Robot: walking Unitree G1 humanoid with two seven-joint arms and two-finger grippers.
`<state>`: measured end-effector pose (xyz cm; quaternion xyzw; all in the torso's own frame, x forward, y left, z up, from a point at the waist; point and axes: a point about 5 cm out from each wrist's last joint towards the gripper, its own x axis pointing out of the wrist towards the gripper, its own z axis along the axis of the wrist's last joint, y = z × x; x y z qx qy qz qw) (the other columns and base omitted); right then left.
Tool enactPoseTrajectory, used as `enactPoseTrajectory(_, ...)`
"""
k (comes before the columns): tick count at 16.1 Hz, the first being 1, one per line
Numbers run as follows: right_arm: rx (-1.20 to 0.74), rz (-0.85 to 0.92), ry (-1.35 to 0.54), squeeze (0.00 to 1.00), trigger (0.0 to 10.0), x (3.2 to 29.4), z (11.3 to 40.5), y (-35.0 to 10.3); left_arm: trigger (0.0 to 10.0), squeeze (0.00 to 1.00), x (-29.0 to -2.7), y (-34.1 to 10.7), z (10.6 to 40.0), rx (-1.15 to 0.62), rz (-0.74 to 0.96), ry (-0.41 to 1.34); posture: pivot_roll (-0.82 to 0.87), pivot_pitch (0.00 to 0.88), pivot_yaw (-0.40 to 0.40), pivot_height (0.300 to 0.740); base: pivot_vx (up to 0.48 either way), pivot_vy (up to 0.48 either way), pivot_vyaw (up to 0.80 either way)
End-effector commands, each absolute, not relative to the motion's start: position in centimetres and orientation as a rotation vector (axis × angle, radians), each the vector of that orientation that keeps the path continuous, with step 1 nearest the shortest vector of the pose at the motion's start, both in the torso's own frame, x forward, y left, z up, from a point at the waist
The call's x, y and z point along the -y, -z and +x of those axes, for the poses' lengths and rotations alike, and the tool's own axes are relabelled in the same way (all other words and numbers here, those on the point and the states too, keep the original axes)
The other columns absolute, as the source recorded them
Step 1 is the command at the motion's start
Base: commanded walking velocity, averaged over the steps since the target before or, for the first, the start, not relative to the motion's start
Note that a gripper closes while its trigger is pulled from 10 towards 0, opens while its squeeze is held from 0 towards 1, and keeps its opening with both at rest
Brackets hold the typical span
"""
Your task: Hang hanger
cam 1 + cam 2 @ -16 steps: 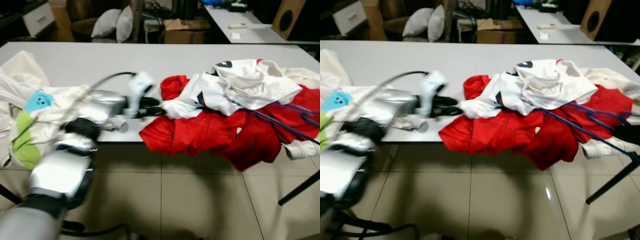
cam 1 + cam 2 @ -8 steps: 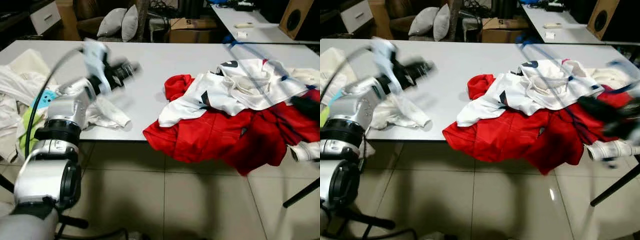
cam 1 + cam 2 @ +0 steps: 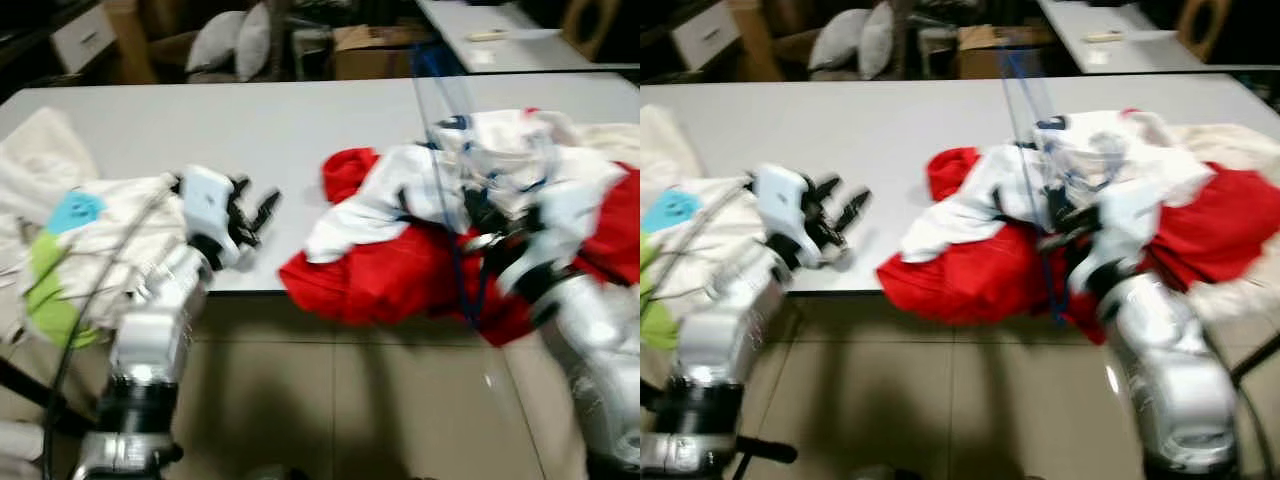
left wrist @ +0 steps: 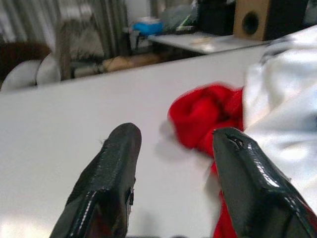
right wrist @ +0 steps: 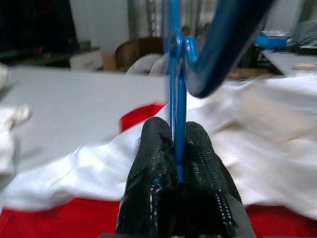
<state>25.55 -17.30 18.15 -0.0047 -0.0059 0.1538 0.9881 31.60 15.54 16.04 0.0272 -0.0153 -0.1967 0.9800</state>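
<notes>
Landmark: red-and-white clothes heap (image 3: 1040, 235) on the white bench (image 3: 890, 120).

Right gripper (image 5: 177, 148) sits over the near side of the heap, fingers pinched tight on a thin bar of the blue hanger (image 5: 174, 74). Hanger is held up over the heap, its blue lines rising toward the far edge of the bench (image 3: 1025, 110); head views are blurred, so its full shape is unclear.

Left gripper (image 4: 171, 148) is to the left of the heap, low over bare bench near the front edge, fingers spread wide with nothing between them. A red fold (image 4: 208, 116) of the heap lies just beyond its fingertips.

Pale garments (image 3: 70, 225) with a blue and a green patch lie farther left of the heap, behind the left arm.
</notes>
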Motion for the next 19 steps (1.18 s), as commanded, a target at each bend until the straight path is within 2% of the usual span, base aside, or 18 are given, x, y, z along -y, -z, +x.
enactPoseTrajectory(1, -0.012, -0.032, -0.323, 0.00, 10.0, 16.3, 25.0, -16.4, 10.0, 0.00, -17.0, -15.0, 30.9, -0.009, 0.064, 0.325, -0.07, 0.000, 0.059, 0.740, 0.000, 0.394, 0.00)
enactPoseTrajectory(3, -0.027, -0.025, -0.294, 0.00, 10.0, 16.2, 24.7, -15.7, 10.0, 0.00, -17.6, -13.8, 30.1, -0.056, 0.096, 0.264, -0.05, 0.000, 0.054, 0.740, 0.000, 0.396, 0.00)
enactPoseTrajectory(5, -0.005, -0.009, -0.307, 0.00, 10.0, 15.7, 24.4, -16.1, 10.0, 0.00, -17.4, -13.7, 29.1, -0.083, 0.089, 0.277, -0.06, 0.000, 0.049, 0.740, 0.000, 0.401, 0.00)
enactPoseTrajectory(9, 0.004, -0.001, -0.320, 0.00, 10.0, 14.8, 24.5, -15.4, 10.0, 0.00, -16.8, -14.1, 29.2, -0.065, 0.085, 0.260, -0.06, 0.000, 0.035, 0.740, 0.000, 0.398, 0.00)
enactPoseTrajectory(14, -0.011, -0.019, -0.307, 0.00, 10.0, 15.0, 24.7, -14.8, 10.0, 0.00, -16.9, -13.8, 29.0, -0.082, 0.082, 0.252, -0.05, 0.000, 0.036, 0.740, 0.000, 0.388, 0.00)
enactPoseTrajectory(17, -0.042, -0.011, -0.303, 0.00, 10.0, 15.0, 24.4, -14.3, 10.0, 0.00, -16.7, -14.3, 29.1, -0.065, 0.146, 0.261, -0.05, 0.000, 0.041, 0.740, 0.000, -0.320, 0.00)
enactPoseTrajectory(19, -0.064, -0.027, -0.312, 0.00, 10.0, 15.0, 24.3, -14.0, 10.0, 0.00, -16.4, -13.9, 29.2, -0.080, 0.112, 0.253, -0.06, 0.000, 0.045, 0.740, 0.000, -0.480, 0.00)
